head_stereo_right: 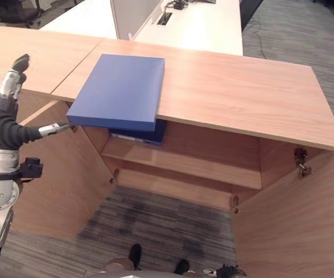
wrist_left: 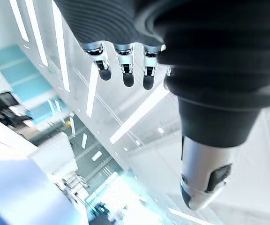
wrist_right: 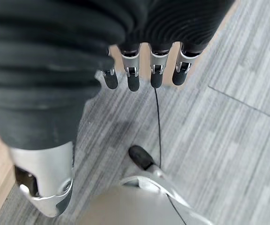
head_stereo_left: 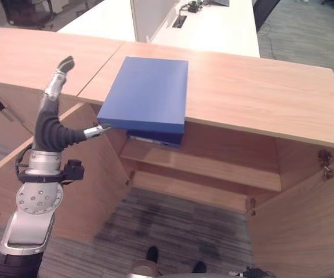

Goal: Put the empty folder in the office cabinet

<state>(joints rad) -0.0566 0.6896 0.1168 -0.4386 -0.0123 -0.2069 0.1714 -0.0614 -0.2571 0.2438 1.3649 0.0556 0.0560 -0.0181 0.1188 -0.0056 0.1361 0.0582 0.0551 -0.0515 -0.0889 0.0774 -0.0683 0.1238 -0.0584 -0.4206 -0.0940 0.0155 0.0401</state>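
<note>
- A blue folder [head_stereo_left: 146, 92] lies on the wooden cabinet top [head_stereo_left: 254, 95], its near end jutting over the front edge above the open cabinet.
- The left hand [head_stereo_left: 54, 124], fingers straight, is raised beside the folder's near-left corner, thumb at it.
- The right hand [wrist_right: 139, 70] hangs relaxed over grey carpet [wrist_right: 228, 131].

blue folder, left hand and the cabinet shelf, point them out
blue folder [head_stereo_left: 146, 92], left eye view, middle of its top cover
left hand [head_stereo_left: 51, 132], left eye view, dark ribbed cover
cabinet shelf [head_stereo_right: 213, 168], right eye view, front edge

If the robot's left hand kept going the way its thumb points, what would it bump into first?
Probably the blue folder: the left robot hand has its thumb tip right at the folder's overhanging corner on the cabinet top. Its fingers point upward, where the way looks free.
</note>
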